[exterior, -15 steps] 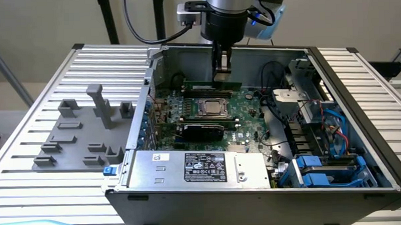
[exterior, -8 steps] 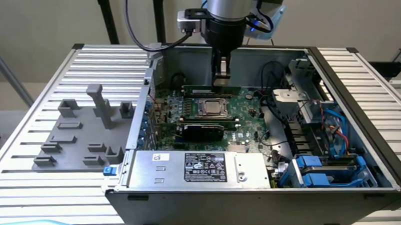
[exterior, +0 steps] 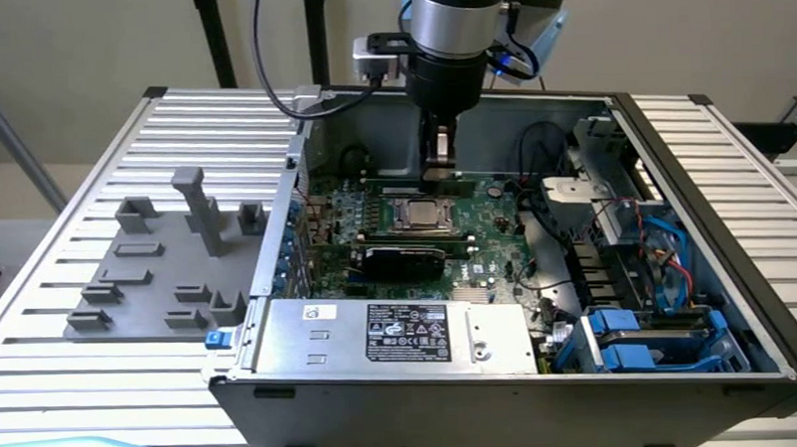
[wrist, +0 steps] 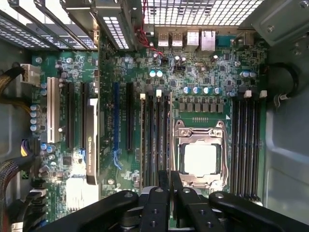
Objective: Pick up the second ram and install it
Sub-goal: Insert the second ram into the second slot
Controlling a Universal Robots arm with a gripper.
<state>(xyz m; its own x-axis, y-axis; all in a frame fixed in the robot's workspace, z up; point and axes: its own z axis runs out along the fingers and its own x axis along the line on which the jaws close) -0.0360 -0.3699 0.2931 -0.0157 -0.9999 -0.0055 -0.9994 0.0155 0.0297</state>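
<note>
My gripper (exterior: 439, 174) reaches down into the open computer case, low over the back part of the large green motherboard (exterior: 489, 235). Its fingers are drawn close together on a thin green stick, the second ram (exterior: 460, 186), which pokes out beside them just behind the CPU socket (exterior: 422, 215). In the wrist view the black fingers (wrist: 159, 203) press on a thin dark edge, the ram (wrist: 170, 178) seen edge-on. It hangs above the row of dark memory slots (wrist: 155, 130) next to the CPU socket (wrist: 199, 159).
Grey plastic holder blocks (exterior: 175, 276) stand on the slatted table at the exterior view's left. Inside the case are a graphics card (exterior: 400, 253), a power supply (exterior: 389, 333), blue drive bays (exterior: 641, 339) and cable bundles (exterior: 557, 208). More memory slots (wrist: 246, 145) flank the socket's other side.
</note>
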